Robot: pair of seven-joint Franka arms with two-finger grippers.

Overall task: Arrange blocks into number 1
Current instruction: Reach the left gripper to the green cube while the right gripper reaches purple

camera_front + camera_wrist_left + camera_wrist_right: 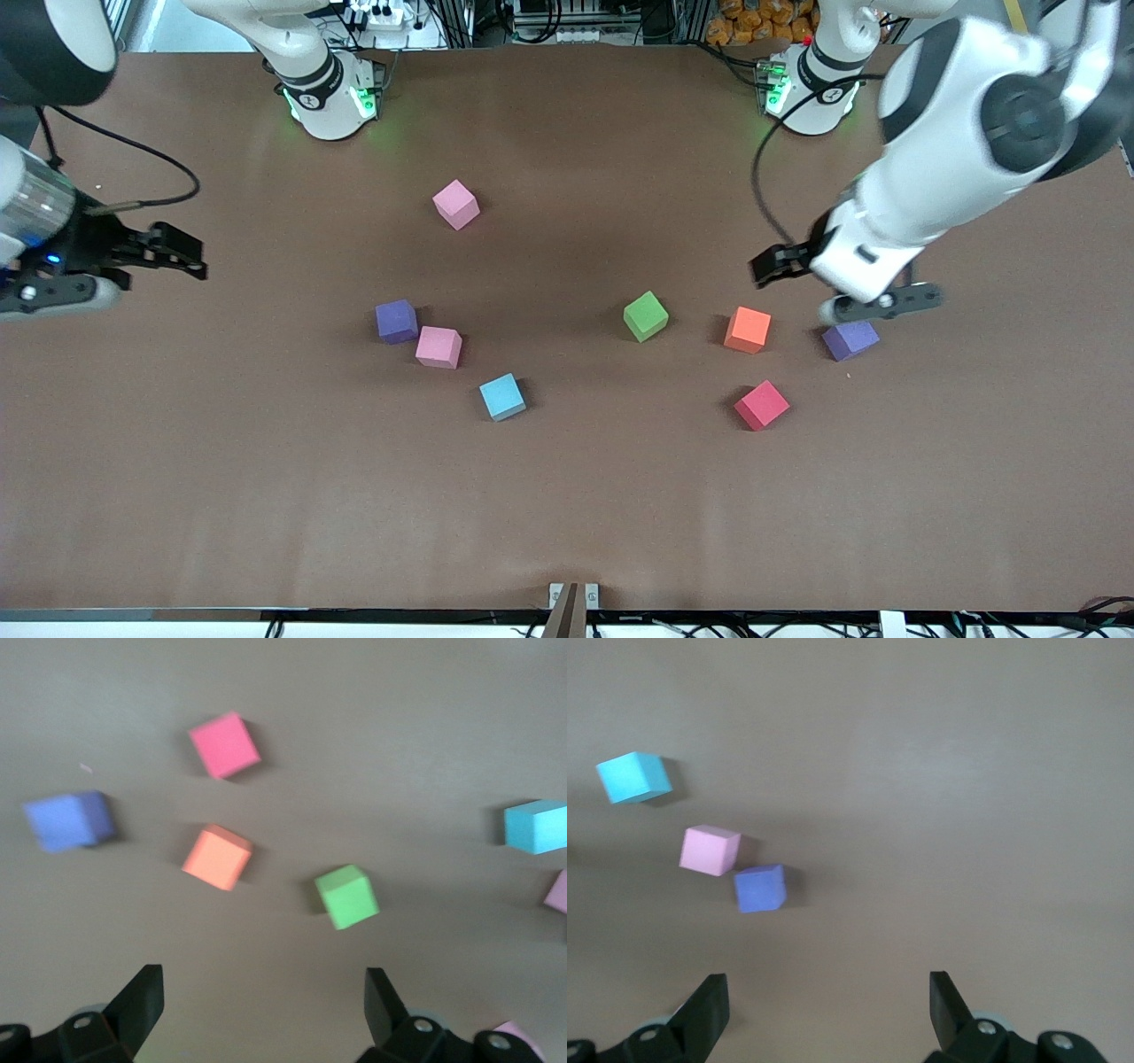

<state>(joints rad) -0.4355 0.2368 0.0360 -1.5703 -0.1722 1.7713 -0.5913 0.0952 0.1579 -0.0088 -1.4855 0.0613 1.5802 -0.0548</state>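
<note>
While the blocks (646, 316) lie scattered apart across the middle of the table (567, 514), both grippers hang released and empty: left gripper (842, 288) high above the orange and green blocks' side of the table, right gripper (164, 252) waiting at its table end. Blocks appear light, slightly soft foam; grasp two opposite flat faces squarely.

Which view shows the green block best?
The left wrist view: the green block sits large and unobstructed just ahead of the open left gripper. The front view shows it smaller, beside the orange block. The right wrist view does not show it.
</note>
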